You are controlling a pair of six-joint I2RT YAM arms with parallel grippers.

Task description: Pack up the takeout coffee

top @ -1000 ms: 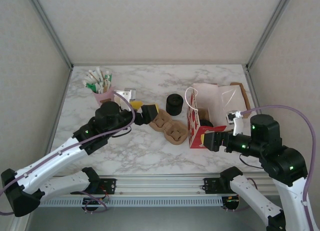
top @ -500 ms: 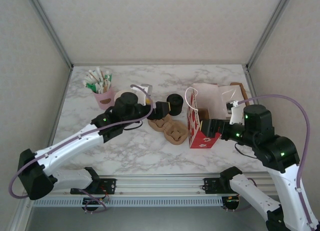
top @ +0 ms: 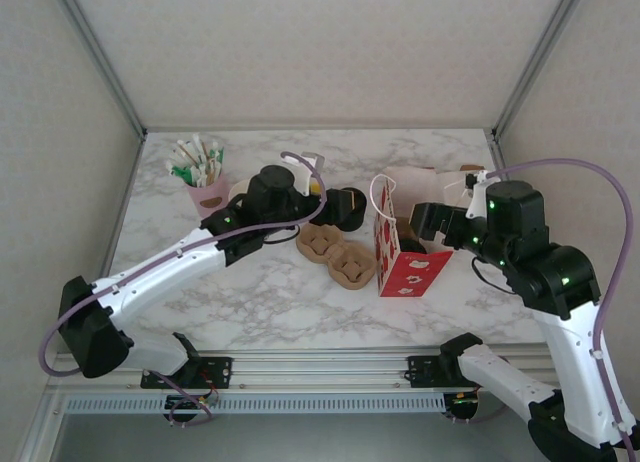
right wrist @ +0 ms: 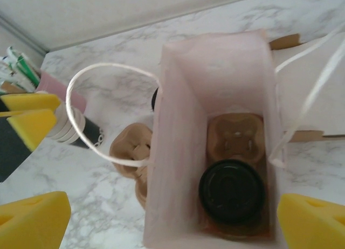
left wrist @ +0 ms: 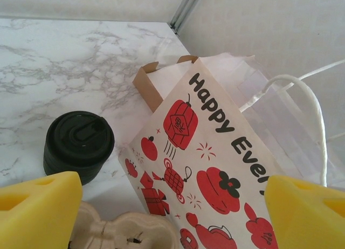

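On the desk (top: 260,302) we found the paper bag (right wrist: 178,152) standing open-mouthed, and down in it the takeout coffee (right wrist: 232,191) sat upright in a cardboard carrier (right wrist: 235,133), straight below our spread, empty right claw (top: 428,225), which was clearly nearer than the spread left claw (top: 318,204).

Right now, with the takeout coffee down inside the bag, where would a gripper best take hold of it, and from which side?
Probably across the black lid's rim, from straight above through the open mouth. The takeout coffee stands upright in a well of the carrier, only its lid exposed, and the paper bag's walls close off every side. Watch the cord handle looping beside the opening.
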